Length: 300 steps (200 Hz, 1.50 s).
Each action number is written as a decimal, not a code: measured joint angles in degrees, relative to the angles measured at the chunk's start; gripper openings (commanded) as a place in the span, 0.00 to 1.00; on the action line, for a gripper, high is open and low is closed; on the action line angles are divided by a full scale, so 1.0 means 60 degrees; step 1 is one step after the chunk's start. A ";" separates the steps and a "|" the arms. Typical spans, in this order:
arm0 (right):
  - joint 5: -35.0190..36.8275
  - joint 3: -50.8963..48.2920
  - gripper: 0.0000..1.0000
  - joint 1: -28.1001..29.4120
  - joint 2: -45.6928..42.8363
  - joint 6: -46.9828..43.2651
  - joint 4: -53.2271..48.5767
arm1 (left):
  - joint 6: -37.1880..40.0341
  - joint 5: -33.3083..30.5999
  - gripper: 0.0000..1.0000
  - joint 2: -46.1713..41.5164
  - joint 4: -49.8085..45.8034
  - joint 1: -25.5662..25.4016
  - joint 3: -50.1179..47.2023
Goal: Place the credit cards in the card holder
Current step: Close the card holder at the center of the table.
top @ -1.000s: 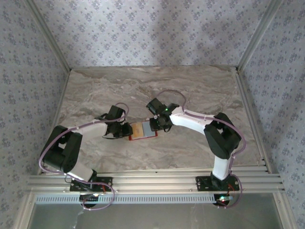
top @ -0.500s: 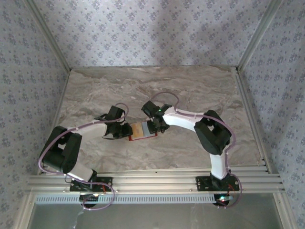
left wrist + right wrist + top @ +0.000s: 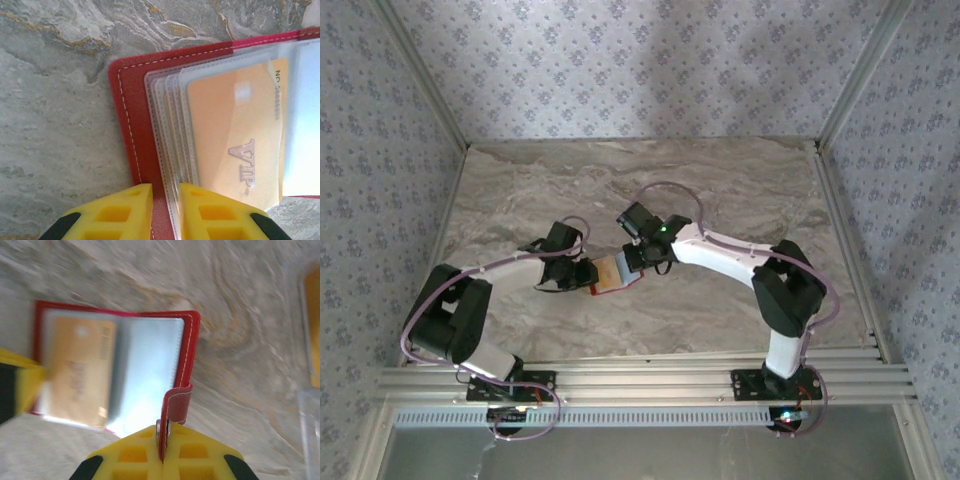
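The red card holder [image 3: 612, 273] lies open on the marble table between both arms. Its clear sleeves [image 3: 167, 125] fan out from the red cover [image 3: 131, 125]. A tan-yellow credit card [image 3: 235, 135] marked VIP sits inside one sleeve; it looks blurred in the right wrist view [image 3: 75, 370]. My left gripper [image 3: 166, 192] is part open at the holder's near edge, with the cover and sleeve edges loosely between the yellow fingers. My right gripper [image 3: 162, 432] is shut on the holder's red snap strap [image 3: 176, 405], which curls up from the right flap [image 3: 189, 350]. From above, the left gripper [image 3: 582, 272] and right gripper [image 3: 638, 262] flank the holder.
Bare marble [image 3: 720, 190] surrounds the holder. At the right edge of the right wrist view is a tan-orange piece [image 3: 314, 325], cut off by the frame, with something clear [image 3: 310, 430] below it. Patterned walls enclose the table on three sides.
My right gripper has closed onto the snap strap and shifted slightly up and left. The left gripper has stayed part open and in place.
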 measured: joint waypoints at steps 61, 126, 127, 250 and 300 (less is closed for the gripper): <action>-0.3224 0.0007 0.00 -0.0018 0.0597 0.0812 0.2218 | -0.0029 0.0142 0.28 -0.0248 0.0000 0.0000 -0.0069; -0.5056 -0.0229 0.00 -0.0189 0.1603 0.2208 0.4237 | -0.0226 0.0062 0.34 -0.1424 -0.0412 0.0433 -0.0521; -0.5060 -0.0233 0.00 -0.0193 0.1603 0.2215 0.4248 | -0.0226 0.0066 0.34 -0.1483 -0.0430 0.0448 -0.0532; -0.5147 0.0736 0.36 0.0015 0.3031 0.1916 0.3829 | -0.0648 -0.0688 0.43 -0.5184 -0.2291 0.1206 -0.1333; -0.5861 0.0721 0.52 -0.0302 0.2681 0.1534 0.3115 | -0.0652 -0.0470 0.43 -0.4838 -0.2255 0.1206 -0.1330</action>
